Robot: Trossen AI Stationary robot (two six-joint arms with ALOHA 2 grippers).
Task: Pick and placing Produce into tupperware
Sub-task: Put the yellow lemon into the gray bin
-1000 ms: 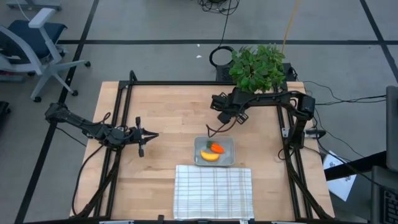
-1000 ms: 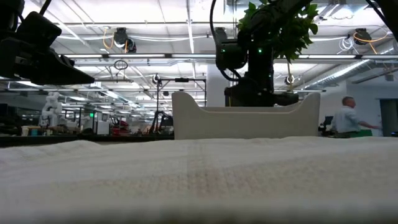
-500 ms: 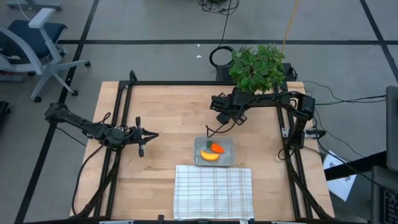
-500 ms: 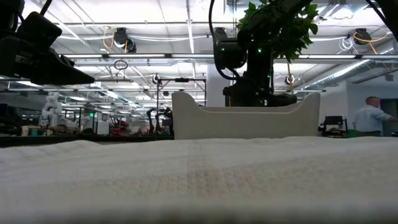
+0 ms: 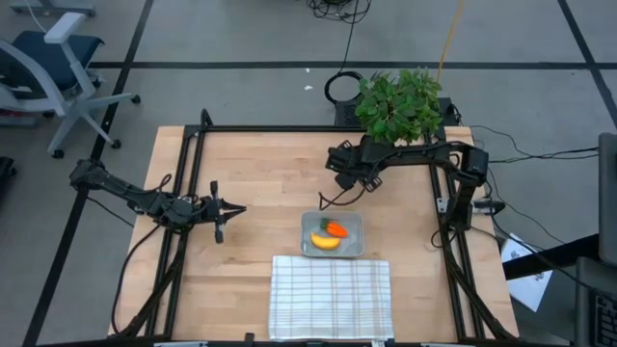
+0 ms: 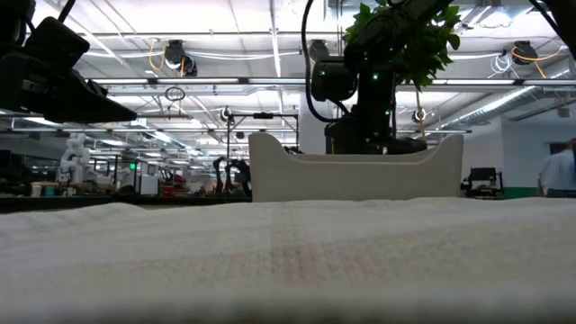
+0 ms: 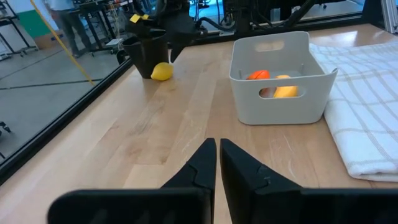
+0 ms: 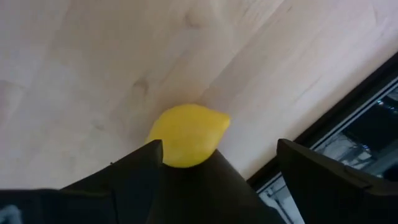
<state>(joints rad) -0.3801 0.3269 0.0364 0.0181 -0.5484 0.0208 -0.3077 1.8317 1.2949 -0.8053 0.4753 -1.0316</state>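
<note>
The tupperware [image 5: 334, 234] stands on the wooden table just beyond the white grid cloth. Inside it lie the orange carrot [image 5: 335, 229] and the yellow banana [image 5: 326, 242]. The small yellow lemon [image 8: 186, 134] rests on the table farther back, also seen as the lemon [image 7: 161, 71] in the left wrist view. My right gripper [image 8: 217, 148] hangs open over it, slanting down, with the lemon between the fingers and close to one of them. Over the table's left part, my left gripper [image 7: 217, 155] waits shut. My right gripper comes at the lemon slanting down from above with its fingers apart. One fingertip [image 8: 149, 155] overlaps the lemon's near edge [image 8: 171, 155] in the wrist view, and I cannot tell whether it touches. The lemon lies on the table.
A leafy potted plant [image 5: 400, 101] stands at the far edge, behind the right arm. The white grid cloth [image 5: 331, 297] covers the near middle. A black frame rail [image 8: 348, 118] runs close beside the lemon. Bare wood lies between the two arms.
My right hand has turned a little at the wrist, staying over the same spot. In both earlier views its fingers are too small or hidden to compare. The produce and the tupperware have kept still.
</note>
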